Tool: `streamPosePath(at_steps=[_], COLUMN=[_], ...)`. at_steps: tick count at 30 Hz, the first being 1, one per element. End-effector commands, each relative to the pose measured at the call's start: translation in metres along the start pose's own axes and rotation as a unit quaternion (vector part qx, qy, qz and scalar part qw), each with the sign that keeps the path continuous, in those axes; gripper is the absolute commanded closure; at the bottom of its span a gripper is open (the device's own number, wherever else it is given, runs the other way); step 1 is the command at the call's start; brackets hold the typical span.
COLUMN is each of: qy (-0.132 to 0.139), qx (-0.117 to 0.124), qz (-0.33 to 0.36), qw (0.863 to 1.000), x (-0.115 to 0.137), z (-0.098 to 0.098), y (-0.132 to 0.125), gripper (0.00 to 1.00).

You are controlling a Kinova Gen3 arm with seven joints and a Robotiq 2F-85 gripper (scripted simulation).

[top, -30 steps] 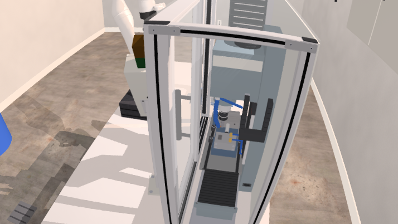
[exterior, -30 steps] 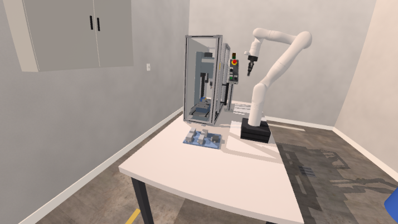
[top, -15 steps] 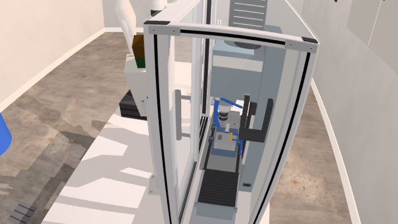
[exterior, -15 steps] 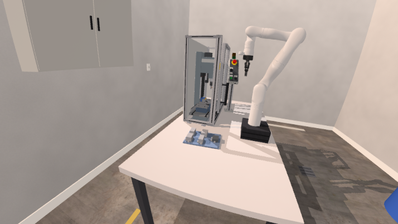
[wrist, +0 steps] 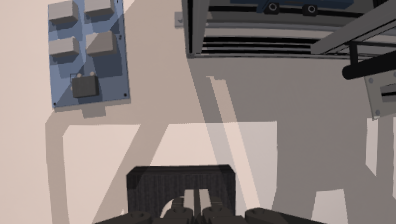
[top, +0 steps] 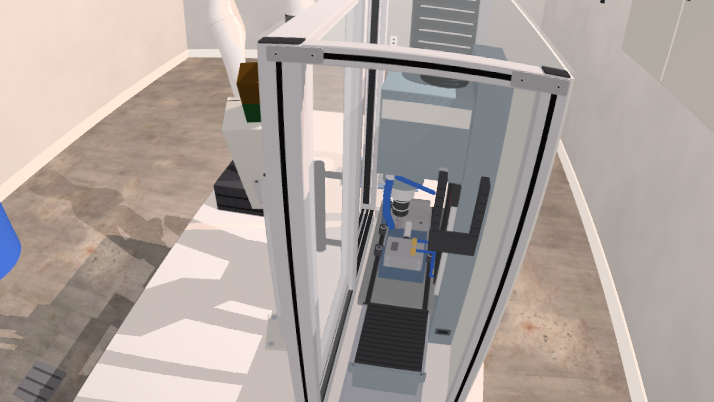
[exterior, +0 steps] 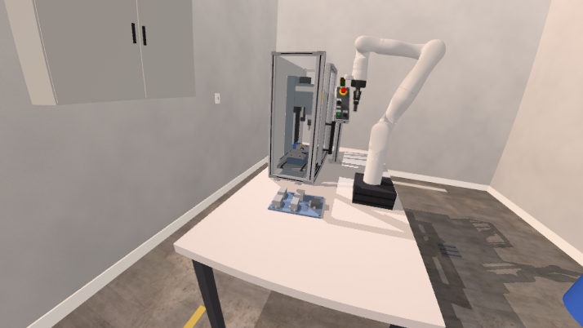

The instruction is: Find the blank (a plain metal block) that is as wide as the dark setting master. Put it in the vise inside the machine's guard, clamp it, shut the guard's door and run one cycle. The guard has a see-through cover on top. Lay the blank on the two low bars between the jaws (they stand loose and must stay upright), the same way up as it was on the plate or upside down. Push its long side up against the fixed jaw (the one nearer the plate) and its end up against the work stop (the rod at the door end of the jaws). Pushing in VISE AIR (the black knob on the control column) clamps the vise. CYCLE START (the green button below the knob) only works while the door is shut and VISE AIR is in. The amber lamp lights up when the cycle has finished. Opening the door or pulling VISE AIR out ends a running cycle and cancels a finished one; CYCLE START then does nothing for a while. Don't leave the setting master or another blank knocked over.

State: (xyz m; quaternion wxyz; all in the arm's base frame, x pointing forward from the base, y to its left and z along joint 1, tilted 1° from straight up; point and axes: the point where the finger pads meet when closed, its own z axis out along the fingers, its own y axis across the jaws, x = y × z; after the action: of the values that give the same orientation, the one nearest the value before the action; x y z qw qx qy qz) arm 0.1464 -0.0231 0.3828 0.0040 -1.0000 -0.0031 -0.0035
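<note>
Lot: 4 pale metal blanks [exterior: 295, 204] [wrist: 64, 46], standing beside 1 dark setting master [exterior: 314, 202] [wrist: 85, 86] on a blue plate [exterior: 306, 213] [wrist: 112, 91].
Matching width: not telling from here. Probably handling as stiff, fairly heavy, smooth enough for slipping; best gripping squarely across opposite flat sides. Tool [exterior: 355, 109] [wrist: 196, 204]: hanging high, fingers closing together, holding nothing. Carrying plate and guard [top: 295, 225] [exterior: 316, 122] [wrist: 195, 30]: pale table [top: 200, 305] [exterior: 286, 253] [wrist: 25, 125], showing banded shadows. Room: showing plain walls, brown floor [top: 165, 100] [exterior: 245, 302].

Grey cupboard [exterior: 94, 49] at ten o'clock on the pale wall [exterior: 237, 53]; brown mottled floor [exterior: 461, 228] at four o'clock, streaked with shadow.
</note>
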Motion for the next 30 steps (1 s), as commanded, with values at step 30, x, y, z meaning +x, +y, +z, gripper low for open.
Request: streamPosePath(at_steps=[30], qy=[0.000], qx=[0.000], qz=[0.000], qw=[1.000], x=[0.051], z=[0.002], y=[-0.081], gripper=[0.90])
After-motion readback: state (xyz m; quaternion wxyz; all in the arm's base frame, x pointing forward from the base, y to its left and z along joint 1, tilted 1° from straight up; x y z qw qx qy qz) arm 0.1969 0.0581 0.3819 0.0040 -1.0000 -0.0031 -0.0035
